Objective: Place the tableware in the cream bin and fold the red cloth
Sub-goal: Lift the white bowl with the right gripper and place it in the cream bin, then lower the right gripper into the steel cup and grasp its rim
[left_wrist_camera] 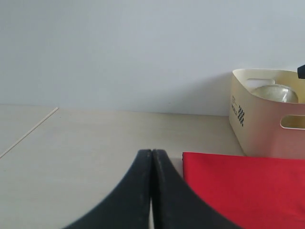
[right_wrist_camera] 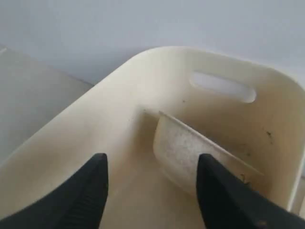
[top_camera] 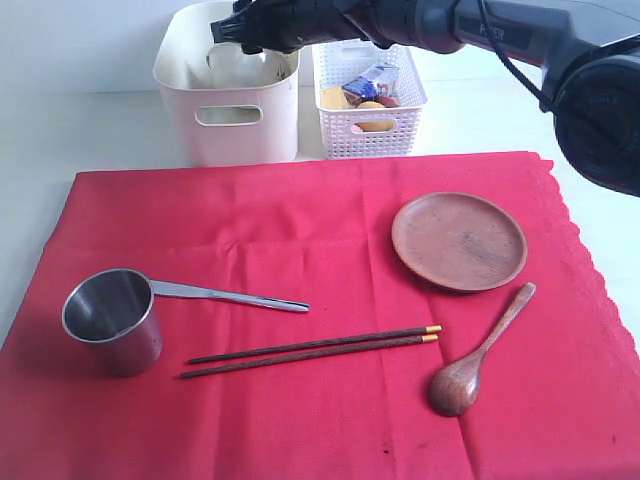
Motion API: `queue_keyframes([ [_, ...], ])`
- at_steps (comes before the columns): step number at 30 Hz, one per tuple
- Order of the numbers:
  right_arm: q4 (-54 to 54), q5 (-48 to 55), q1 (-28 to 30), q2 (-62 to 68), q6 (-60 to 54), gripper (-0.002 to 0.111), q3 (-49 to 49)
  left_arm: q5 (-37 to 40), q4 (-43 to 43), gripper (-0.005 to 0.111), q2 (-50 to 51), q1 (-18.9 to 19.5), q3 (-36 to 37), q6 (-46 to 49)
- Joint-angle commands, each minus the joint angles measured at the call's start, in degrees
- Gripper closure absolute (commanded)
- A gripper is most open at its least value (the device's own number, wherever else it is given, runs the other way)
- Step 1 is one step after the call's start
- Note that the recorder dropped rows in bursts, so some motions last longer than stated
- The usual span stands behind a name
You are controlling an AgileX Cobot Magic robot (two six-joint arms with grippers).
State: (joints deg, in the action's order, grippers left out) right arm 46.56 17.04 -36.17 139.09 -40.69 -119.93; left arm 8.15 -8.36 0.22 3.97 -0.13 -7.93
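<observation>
the right claw is apart over the bin, with the bowl tilted inside. the plate sits in front of the bin, nearer this arm; the left claw is together.

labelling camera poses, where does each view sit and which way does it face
Exterior: raised, looking down across red cloth toward cream bin; right arm shows.
Left wrist: low, facing along the tabletop to the wall; shut left end effector shows.
Right wrist: over the bin, facing down onto cream bowl; open right end effector shows.
Shared: all three see the cream bin.
</observation>
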Motion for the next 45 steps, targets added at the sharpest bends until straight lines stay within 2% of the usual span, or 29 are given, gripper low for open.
queue_keyframes([
  [1, -1.13, 7.25, 0.34, -1.98, 0.22, 0.053, -0.41, -0.11, -0.36, 0.106, -0.22, 0.07, 0.13, 0.22],
  [7, -12.47, 18.4, 0.5, -6.85, 2.24, 0.053, -0.41, -0.11, -0.36, 0.106, -0.22, 0.07, 0.13, 0.22],
  [11, -14.58, 24.51, 0.5, -9.85, 2.67, 0.056, -0.41, -0.11, -0.36, 0.106, -0.22, 0.07, 0.13, 0.22],
  [15, -13.34, 31.88, 0.5, -11.54, -0.78, 0.072, -0.41, -0.11, -0.36, 0.106, -0.22, 0.07, 0.13, 0.22],
  [19, -5.36, 42.15, 0.5, -12.04, -8.68, 0.091, -0.41, -0.11, -0.36, 0.106, -0.22, 0.07, 0.13, 0.22],
  [23, -0.05, 46.49, -1.13, -11.83, -13.85, 0.098, 1.52, -0.11, -0.36, 0.106, -0.22, 0.07, 0.13, 0.22],
  [26, -1.01, 45.81, -3.38, -11.83, -14.82, 0.098, 4.36, -0.11, -0.36, 0.106, -0.22, 0.07, 0.13, 0.22],
  [34, -11.92, 40.88, -10.72, -11.83, -12.47, 0.096, 8.33, -0.11, -0.36, 0.106, -0.22, 0.07, 0.13, 0.22],
  [36, -14.13, 39.04, -12.37, -11.71, -10.79, 0.09, 8.6, -0.11, -0.36, 0.106, -0.22, 0.07, 0.13, 0.22],
  [41, -19.11, 36.99, -16.51, -9.97, -8.26, 0.062, 8.6, -0.11, -0.36, 0.106, -0.22, 0.07, 0.13, 0.22],
  [45, -19.62, 37.22, -18.53, -8.36, -8.17, 0.053, 8.6, -0.11, -0.36, 0.106, -0.22, 0.07, 0.13, 0.22],
])
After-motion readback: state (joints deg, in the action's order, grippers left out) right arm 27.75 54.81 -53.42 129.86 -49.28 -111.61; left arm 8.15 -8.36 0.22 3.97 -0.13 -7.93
